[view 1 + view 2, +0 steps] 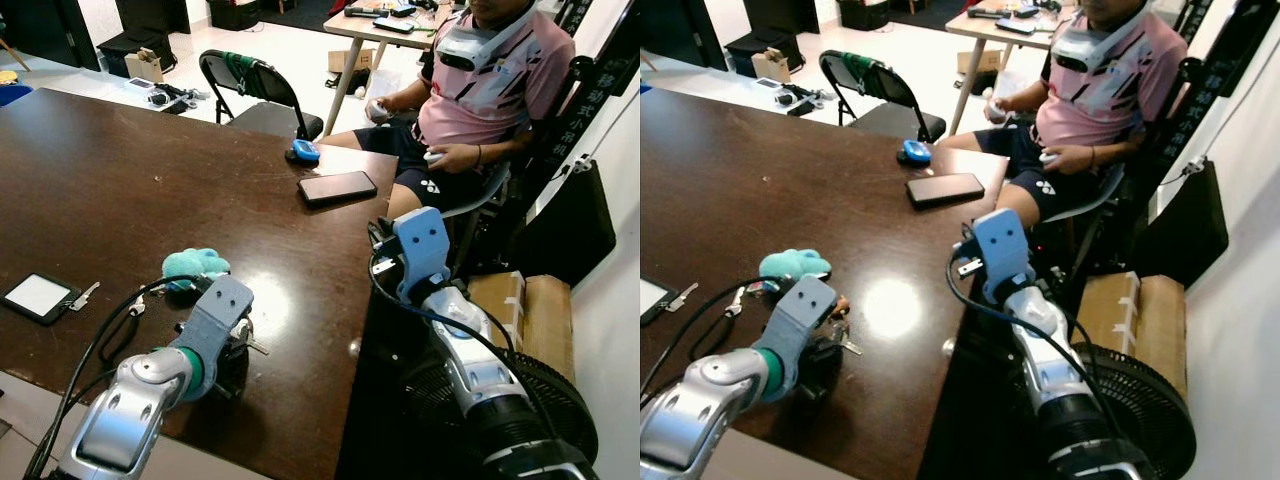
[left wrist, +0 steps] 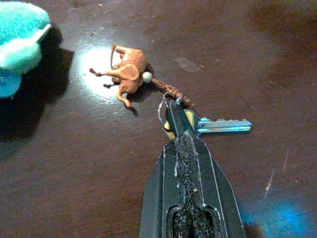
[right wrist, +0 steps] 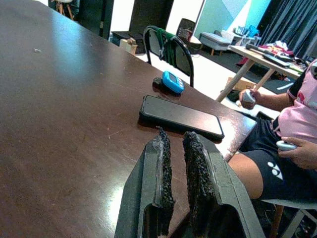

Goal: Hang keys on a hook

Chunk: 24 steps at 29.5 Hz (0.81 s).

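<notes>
Left hand (image 2: pixel 179 116) just above surface (image 1: pixel 120 180), fingers closed on ring of keys (image 2: pixel 218 126) beside teal toy (image 1: pixel 195 264). Pickup step in hand. Next: lift clear, locate hook, none in view. Right hand (image 3: pixel 176 139) idle, fingers slightly parted, empty. Ring half hidden under fingertips.

Black phone (image 1: pixel 337 187) on the dark table (image 1: pixel 90 190), a blue gadget (image 1: pixel 305 152), perhaps a timer, beside it.
</notes>
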Motion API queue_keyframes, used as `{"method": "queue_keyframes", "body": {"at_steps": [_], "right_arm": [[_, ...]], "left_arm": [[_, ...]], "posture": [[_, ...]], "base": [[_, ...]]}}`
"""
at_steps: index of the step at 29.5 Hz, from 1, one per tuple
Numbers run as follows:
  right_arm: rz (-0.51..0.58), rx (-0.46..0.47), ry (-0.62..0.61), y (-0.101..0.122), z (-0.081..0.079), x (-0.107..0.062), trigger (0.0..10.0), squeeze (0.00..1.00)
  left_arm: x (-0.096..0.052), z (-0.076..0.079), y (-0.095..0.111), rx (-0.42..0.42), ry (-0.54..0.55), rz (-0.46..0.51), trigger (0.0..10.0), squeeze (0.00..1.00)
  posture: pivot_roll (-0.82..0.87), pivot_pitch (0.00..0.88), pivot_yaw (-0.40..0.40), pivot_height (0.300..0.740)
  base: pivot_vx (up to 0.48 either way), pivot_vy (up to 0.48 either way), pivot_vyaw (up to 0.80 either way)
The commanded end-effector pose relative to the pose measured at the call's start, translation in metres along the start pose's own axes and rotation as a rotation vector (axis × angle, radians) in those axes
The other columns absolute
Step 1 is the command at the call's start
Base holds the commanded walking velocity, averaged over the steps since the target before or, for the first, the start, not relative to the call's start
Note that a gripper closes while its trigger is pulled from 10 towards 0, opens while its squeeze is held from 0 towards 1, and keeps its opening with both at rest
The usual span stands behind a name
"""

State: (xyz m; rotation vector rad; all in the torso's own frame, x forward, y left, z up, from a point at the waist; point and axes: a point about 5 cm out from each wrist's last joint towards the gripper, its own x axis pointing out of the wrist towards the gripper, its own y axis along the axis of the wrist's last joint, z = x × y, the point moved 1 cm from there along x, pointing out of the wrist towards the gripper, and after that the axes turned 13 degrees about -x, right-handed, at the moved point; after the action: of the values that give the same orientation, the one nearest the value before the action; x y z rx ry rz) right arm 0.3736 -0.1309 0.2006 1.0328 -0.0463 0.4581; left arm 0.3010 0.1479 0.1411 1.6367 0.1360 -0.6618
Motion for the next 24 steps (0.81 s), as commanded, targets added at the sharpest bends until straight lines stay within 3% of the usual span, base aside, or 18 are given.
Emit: {"method": "queue_keyframes", "body": {"at_steps": [1, 7, 8, 9, 10, 11, 13, 15, 17, 21, 24], "right_arm": [[0.000, 0.003, -0.006, -0.001, 0.001, 0.000, 10.0, 0.00], [0.000, 0.003, -0.009, -0.001, 0.002, 0.000, 10.0, 0.00], [0.002, 0.003, -0.011, 0.000, 0.002, 0.000, 10.0, 0.00], [0.002, 0.003, -0.011, 0.000, 0.002, 0.000, 10.0, 0.00], [0.007, 0.005, -0.014, 0.001, 0.003, 0.001, 10.0, 0.00], [0.007, 0.005, -0.014, 0.001, 0.003, 0.001, 10.0, 0.00], [0.018, 0.010, -0.019, 0.004, 0.004, 0.002, 10.0, 0.00], [0.018, 0.010, -0.019, 0.004, 0.004, 0.002, 10.0, 0.00], [0.024, 0.012, -0.022, 0.005, 0.005, 0.003, 10.0, 0.00], [0.028, 0.012, -0.026, 0.006, 0.006, 0.003, 10.0, 0.00], [0.033, 0.015, -0.034, 0.007, 0.007, 0.004, 10.0, 0.00]], "left_arm": [[0.003, -0.003, -0.009, -0.014, 0.028, -0.046, 0.0, 0.00], [0.002, -0.011, -0.002, -0.035, 0.073, -0.007, 0.3, 0.00], [0.000, -0.014, 0.007, -0.039, 0.086, 0.054, 10.0, 0.00], [0.000, -0.014, 0.007, -0.039, 0.086, 0.054, 10.0, 0.00], [-0.005, -0.017, 0.027, -0.059, 0.094, 0.177, 10.0, 0.00], [-0.005, -0.017, 0.027, -0.059, 0.094, 0.177, 10.0, 0.00], [-0.021, -0.019, 0.065, -0.077, 0.083, 0.408, 10.0, 0.00], [-0.021, -0.019, 0.065, -0.077, 0.083, 0.408, 10.0, 0.00], [-0.030, -0.015, 0.081, -0.080, 0.060, 0.512, 10.0, 0.00], [-0.037, -0.008, 0.095, -0.120, 0.031, 0.599, 10.0, 0.00], [-0.034, -0.007, 0.098, -0.112, 0.073, 0.620, 10.0, 0.00]], "posture": [[0.12, 0.117, 0.076, 0.740], [0.12, 0.118, 0.075, 0.740], [0.12, 0.117, 0.073, 0.740], [0.12, 0.117, 0.073, 0.740], [0.12, 0.116, 0.070, 0.740], [0.12, 0.116, 0.070, 0.740], [0.12, 0.113, 0.066, 0.740], [0.12, 0.113, 0.066, 0.740], [0.11, 0.112, 0.063, 0.740], [0.11, 0.111, 0.060, 0.740], [0.11, 0.110, 0.058, 0.740]], "base": [[0.000, 0.000, 0.00], [0.000, 0.000, 0.00], [0.000, 0.000, 0.00], [0.000, 0.000, 0.00], [0.000, 0.000, 0.00], [0.000, 0.000, 0.00], [0.000, 0.000, 0.00], [0.000, 0.000, 0.00], [0.000, 0.000, 0.00], [0.000, 0.000, 0.00], [0.000, 0.000, 0.00]]}}
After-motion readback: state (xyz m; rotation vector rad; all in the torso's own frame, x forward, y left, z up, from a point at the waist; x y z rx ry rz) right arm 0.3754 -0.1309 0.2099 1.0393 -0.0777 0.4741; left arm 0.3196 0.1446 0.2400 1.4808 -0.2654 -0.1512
